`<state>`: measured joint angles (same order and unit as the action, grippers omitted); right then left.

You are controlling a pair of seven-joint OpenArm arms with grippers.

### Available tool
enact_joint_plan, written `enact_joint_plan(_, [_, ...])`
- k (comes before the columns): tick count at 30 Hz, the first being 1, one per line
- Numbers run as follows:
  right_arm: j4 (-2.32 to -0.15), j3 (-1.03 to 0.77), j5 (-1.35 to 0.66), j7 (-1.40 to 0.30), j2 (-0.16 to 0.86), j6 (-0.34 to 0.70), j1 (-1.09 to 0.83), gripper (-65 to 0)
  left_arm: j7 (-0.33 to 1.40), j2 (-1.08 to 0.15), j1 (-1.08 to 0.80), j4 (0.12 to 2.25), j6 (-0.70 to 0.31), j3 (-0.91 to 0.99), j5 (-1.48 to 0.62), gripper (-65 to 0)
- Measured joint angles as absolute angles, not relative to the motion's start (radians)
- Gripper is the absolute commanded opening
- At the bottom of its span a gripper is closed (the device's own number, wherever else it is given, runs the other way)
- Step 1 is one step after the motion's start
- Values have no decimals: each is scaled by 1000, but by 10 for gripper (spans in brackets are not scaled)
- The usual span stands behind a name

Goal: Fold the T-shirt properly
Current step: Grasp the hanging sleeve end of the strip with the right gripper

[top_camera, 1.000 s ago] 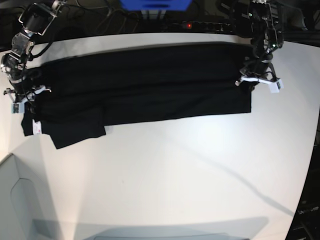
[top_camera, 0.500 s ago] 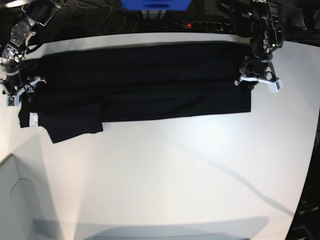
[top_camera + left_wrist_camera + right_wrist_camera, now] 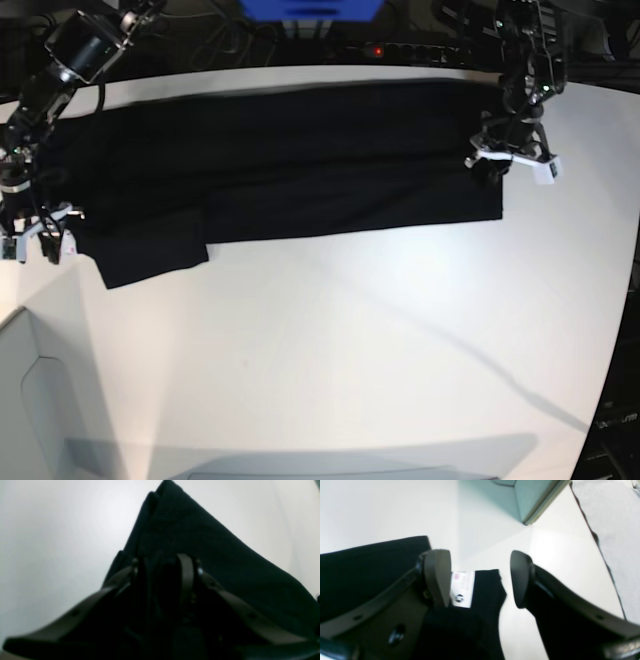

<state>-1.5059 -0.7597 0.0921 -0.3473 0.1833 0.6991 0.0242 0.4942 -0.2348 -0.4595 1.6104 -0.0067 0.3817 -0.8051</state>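
T-shirt point(image 3: 290, 165) first: black, folded lengthwise into a long band that runs across the far half of the white table point(image 3: 350, 350), nearly from one side edge to the other. One short sleeve point(image 3: 150, 255) sticks out toward the near side at the band's left end in the base view, its lower hem slightly slanted. No print shows anywhere on the cloth — it reads plain black from above.

In the right wrist view a white care label point(image 3: 462, 589) lies on a narrow tongue of the black fabric, just under the camera. The right gripper point(image 3: 480, 578) hangs over that spot with its two dark fingers point(image 3: 437, 576) spread wide apart; cloth and label lie between and below them (nothing is pinched). In the base view this gripper sits at the table's left edge, right beside the sleeve end of the shirt.

The left gripper point(image 3: 510, 158) is at the opposite end, over the band's right-hand corner. Its wrist view shows a corner of the folded shirt point(image 3: 200, 550) running away from the camera onto bare table, the fingers point(image 3: 186, 577) slightly parted above dark cloth; everything there is black on black.

A pale grey box point(image 3: 527, 497) stands near the table's corner by the right arm.
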Motion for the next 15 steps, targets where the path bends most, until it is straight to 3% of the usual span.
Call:
enact_joint_plan(4, [-1489,-761,101,-418,179,699,52,-273,494,-235,-460,1610,-7,383,-805,-448])
enact_joint_plan(8, [-1428,-654,93,-407,186,699,129,-273,493,-235,-460,1610,-7,384,-805,-447])
enact_joint_plan(15, [-1183,-507,95,-451,205,699,265,-273,492,-236,-461,1610,-7,384,-804,-447])
